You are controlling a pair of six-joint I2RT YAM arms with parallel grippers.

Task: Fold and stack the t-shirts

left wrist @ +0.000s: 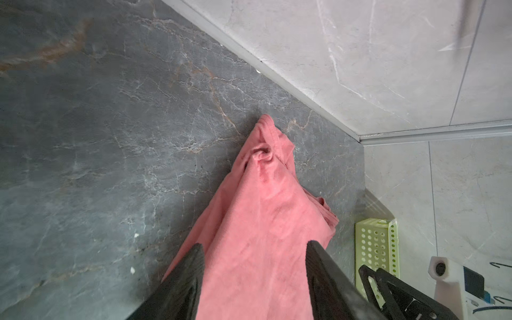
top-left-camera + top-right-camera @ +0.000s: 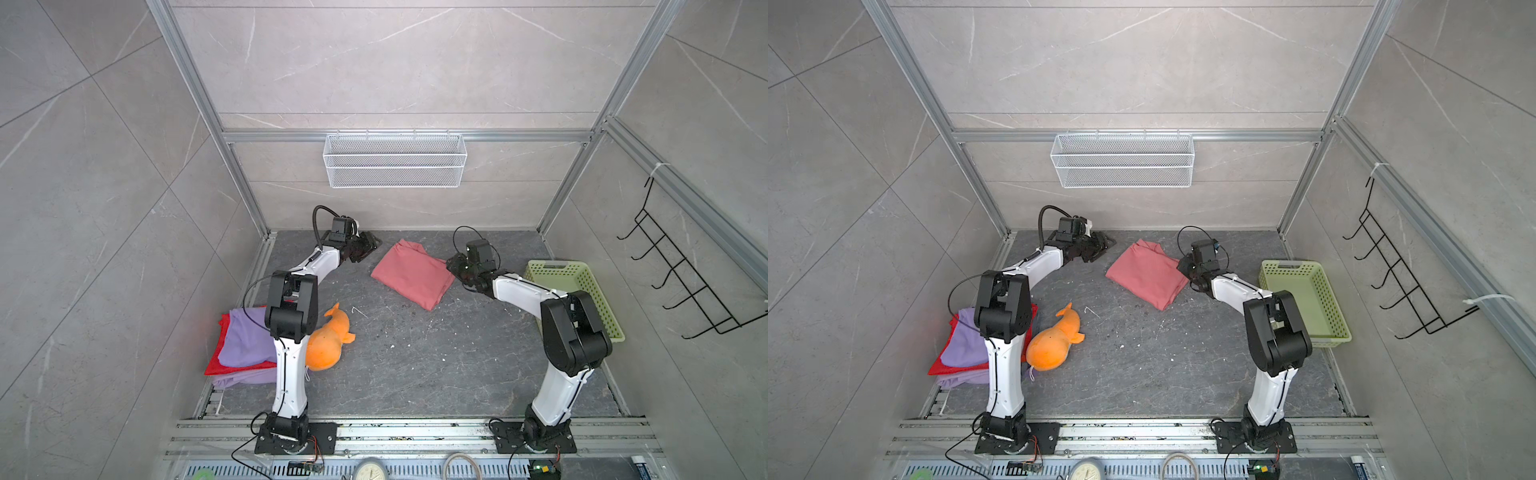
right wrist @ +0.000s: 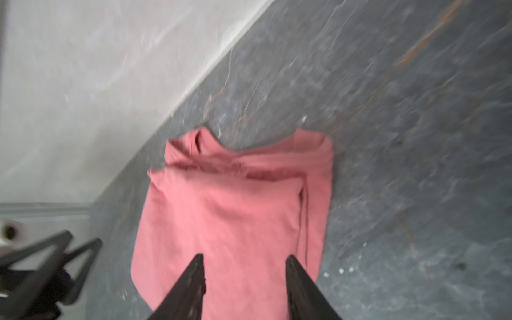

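In both top views the folded pink shirt point(image 2: 411, 272) lies far on the table point(image 2: 415, 374), between the left tool point(image 2: 374, 243) and the right tool point(image 2: 451, 266), which is at the shirt's right edge. The left wrist view shows jaws apart, gripping nothing. The blurred right wrist view shows the same.

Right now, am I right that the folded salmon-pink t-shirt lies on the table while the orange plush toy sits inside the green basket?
Not quite: the orange plush toy is not inside the green basket. Both top views show it lying on the table, near the lavender-purple t-shirt. The folded salmon-pink t-shirt does lie on the table.
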